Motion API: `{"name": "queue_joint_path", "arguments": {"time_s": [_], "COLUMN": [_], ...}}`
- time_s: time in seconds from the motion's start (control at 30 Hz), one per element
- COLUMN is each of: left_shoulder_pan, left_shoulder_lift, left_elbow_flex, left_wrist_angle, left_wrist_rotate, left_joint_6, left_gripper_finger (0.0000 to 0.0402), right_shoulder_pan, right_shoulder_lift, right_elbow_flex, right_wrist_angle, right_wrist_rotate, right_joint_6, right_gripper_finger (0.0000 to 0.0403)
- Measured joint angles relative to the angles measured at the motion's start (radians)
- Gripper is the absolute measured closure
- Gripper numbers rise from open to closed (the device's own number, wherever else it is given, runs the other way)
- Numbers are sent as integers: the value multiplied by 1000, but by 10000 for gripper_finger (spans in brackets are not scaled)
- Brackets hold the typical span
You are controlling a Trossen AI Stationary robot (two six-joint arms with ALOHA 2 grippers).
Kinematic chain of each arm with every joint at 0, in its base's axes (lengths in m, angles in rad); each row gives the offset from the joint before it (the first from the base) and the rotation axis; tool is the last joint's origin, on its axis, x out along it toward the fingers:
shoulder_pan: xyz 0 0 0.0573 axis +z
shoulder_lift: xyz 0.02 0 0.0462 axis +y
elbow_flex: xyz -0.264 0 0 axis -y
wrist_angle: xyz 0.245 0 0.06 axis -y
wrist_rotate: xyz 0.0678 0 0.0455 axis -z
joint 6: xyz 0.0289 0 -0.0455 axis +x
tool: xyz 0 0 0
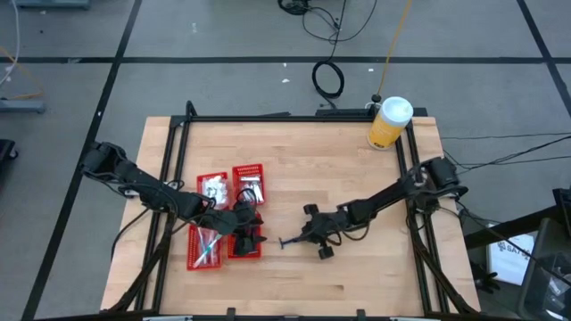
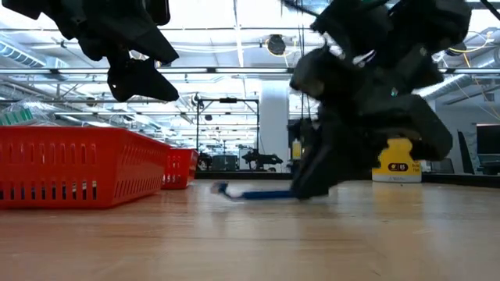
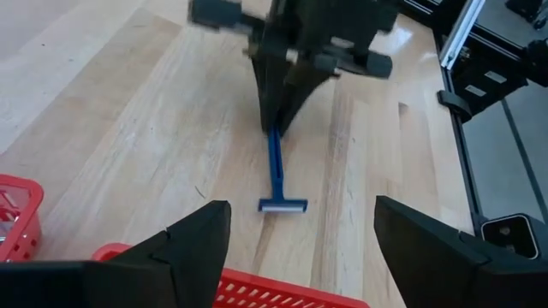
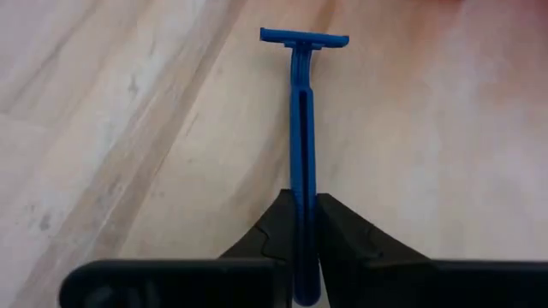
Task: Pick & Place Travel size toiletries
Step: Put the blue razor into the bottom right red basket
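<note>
From above, four red mesh baskets (image 1: pixel 234 256) sit clustered at lower left of centre on the table (image 1: pixel 357 276), and they already hold sorted items: white packets (image 1: pixel 212 187) in the upper-left basket, silver tubes (image 1: pixel 252 190) in the upper-right, wrapped toothbrushes (image 1: pixel 205 242) in the lower-left; so much of the sorting looks done, while one blue razor (image 1: pixel 291 242) lies on the bare wood just right of the baskets, not yet placed. The right gripper (image 1: pixel 308 237) reaches in from the right edge and meets that razor's handle end near the centre of the frame; the left gripper (image 1: pixel 246 221) hangs over the baskets, and a yellow jar (image 1: pixel 388 123) stands at upper right. In the low view the razor (image 2: pixel 248 193) lies flat on the wood at mid-frame, the right gripper (image 2: pixel 312 186) closed on its right-hand end, a basket (image 2: pixel 74 165) at the left, and the left gripper (image 2: pixel 139 78) hanging at upper left. The left wrist view shows its own fingers (image 3: pixel 193 239) spread wide with nothing between them, the razor (image 3: pixel 277 175) beyond at centre with its head nearest. The right wrist view settles the grip: the fingers (image 4: pixel 338 231) are pinched tight on the razor's (image 4: pixel 300 103) handle at lower centre, head pointing to the top. As I judge it, what remains is lifting this razor and dropping it into its basket.
</note>
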Motion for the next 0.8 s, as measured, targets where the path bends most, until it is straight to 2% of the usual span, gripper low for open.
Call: {"name": "queue_joint_path", "arguments": {"time_s": [0.17, 0.3, 0.37, 0.5, 0.63, 0.8], "left_shoulder_pan": [0, 0, 0, 0, 0, 20], "left_shoulder_lift": [0, 0, 0, 0, 30, 120], "left_elbow_flex": [0, 0, 0, 0, 0, 0], "left_wrist_angle": [1, 0, 1, 4, 68, 392], "left_wrist_rotate": [0, 0, -2, -81, -172, -176], "left_joint_6": [0, 0, 0, 21, 207, 496], "left_gripper_finger": [119, 124, 127, 125, 121, 127], "right_shoulder_pan": [-4, -9, -16, -19, -18, -13], "right_shoulder_lift": [-161, -285, -332, -352, -312, -271], "right_elbow_flex": [-17, -87, -139, -267, -352, -362], "right_wrist_angle": [33, 59, 183, 596, 887, 919], "right_wrist_rotate": [84, 212, 254, 250, 214, 197], "right_joint_6": [-86, -125, -130, -121, -118, -92], "right_gripper_finger": [382, 382, 382, 382, 382, 382]}}
